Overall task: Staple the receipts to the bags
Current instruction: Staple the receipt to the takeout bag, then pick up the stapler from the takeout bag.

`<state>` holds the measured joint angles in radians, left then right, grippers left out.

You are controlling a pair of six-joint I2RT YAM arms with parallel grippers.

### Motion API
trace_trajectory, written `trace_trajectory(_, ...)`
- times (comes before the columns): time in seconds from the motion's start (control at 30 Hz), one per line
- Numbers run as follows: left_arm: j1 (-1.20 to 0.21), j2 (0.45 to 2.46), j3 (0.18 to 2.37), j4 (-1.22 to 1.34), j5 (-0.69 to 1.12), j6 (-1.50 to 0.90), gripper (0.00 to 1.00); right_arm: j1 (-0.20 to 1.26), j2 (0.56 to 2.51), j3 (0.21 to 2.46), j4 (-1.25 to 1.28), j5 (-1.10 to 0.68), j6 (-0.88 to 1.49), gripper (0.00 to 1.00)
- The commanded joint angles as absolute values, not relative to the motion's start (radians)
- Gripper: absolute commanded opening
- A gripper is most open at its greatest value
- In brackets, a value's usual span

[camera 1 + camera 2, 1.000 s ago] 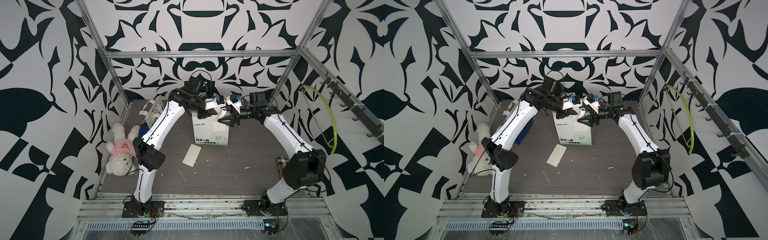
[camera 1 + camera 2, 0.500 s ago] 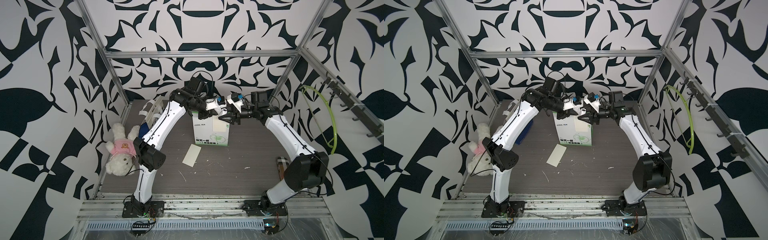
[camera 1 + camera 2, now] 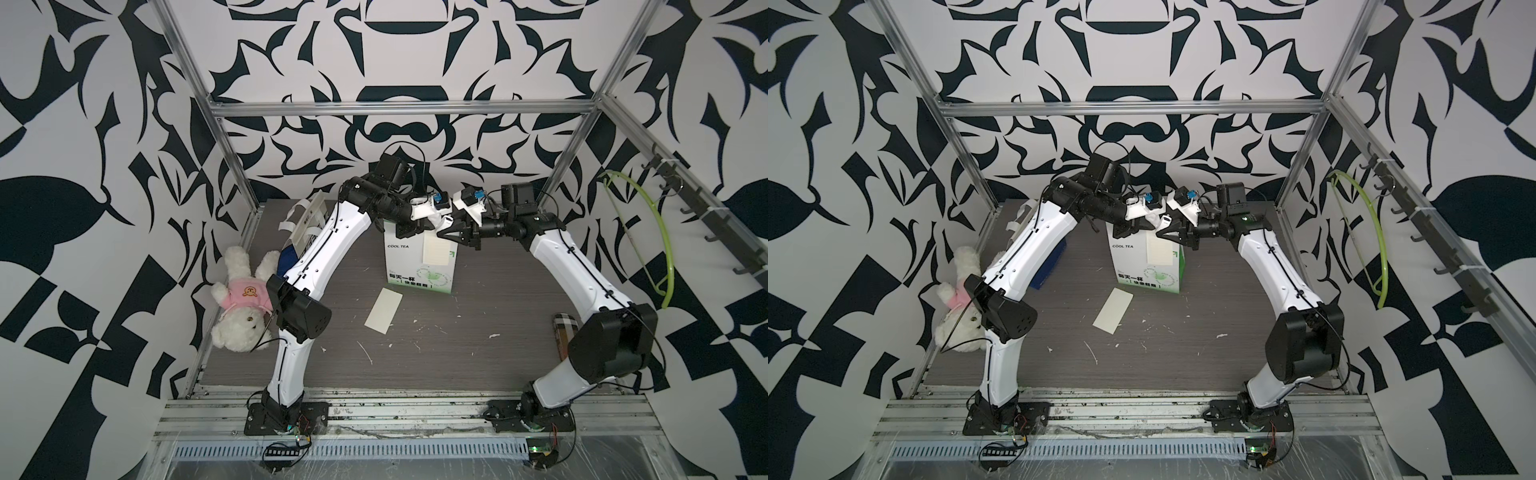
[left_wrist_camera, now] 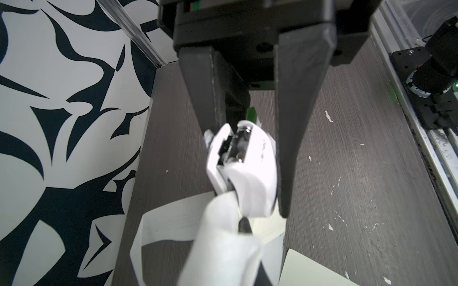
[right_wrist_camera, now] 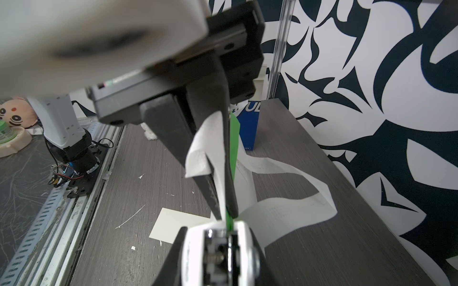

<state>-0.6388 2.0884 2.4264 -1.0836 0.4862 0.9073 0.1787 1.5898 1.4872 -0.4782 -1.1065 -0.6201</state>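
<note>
The white-and-green COOL TEA bag [image 3: 415,266] [image 3: 1142,266] stands at mid-back, a cream receipt [image 3: 435,252] [image 3: 1159,252] flat against its front near the top. My left gripper [image 3: 419,226] [image 5: 223,210] is shut on the bag's green top edge [image 5: 231,173]. My right gripper [image 3: 442,232] [image 5: 220,247] is shut on the small white stapler [image 4: 243,161] [image 5: 220,252], whose mouth straddles that same edge. A second receipt [image 3: 383,310] [image 5: 178,225] lies flat on the table before the bag. The navy and white bag [image 3: 309,216] stands back left, partly behind my left arm.
A white teddy bear in a pink shirt [image 3: 245,299] lies by the left wall. A checkered object [image 3: 563,332] sits near the right arm's elbow. A green hose loop [image 3: 660,249] hangs on the right frame. The bag's white handle [image 5: 285,205] loops beside the grippers.
My right gripper has stayed at the bag's top edge and its jaws have narrowed on the stapler. The left gripper has stayed shut on the bag.
</note>
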Motion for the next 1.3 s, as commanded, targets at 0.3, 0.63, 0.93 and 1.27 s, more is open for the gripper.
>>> trace_trajectory(0.3,-0.643,2.110,2.483,-1.081,0.490,0.888,0.00,0.184,1.512,1.413,-0.363,-1.069,-0.508,0.00)
trace_trajectory(0.63,-0.643,2.159,2.496,-1.028,0.282,0.802,0.00,0.152,1.467,1.413,-0.304,-0.883,-0.337,0.63)
trace_trajectory(0.93,-0.643,2.161,2.505,-0.938,0.190,0.623,0.00,0.154,1.360,1.366,-0.278,-0.647,0.011,0.56)
trace_trajectory(1.27,-0.656,2.148,2.494,-0.877,0.199,0.490,0.00,0.275,1.396,1.410,-0.276,-0.426,0.338,0.49)
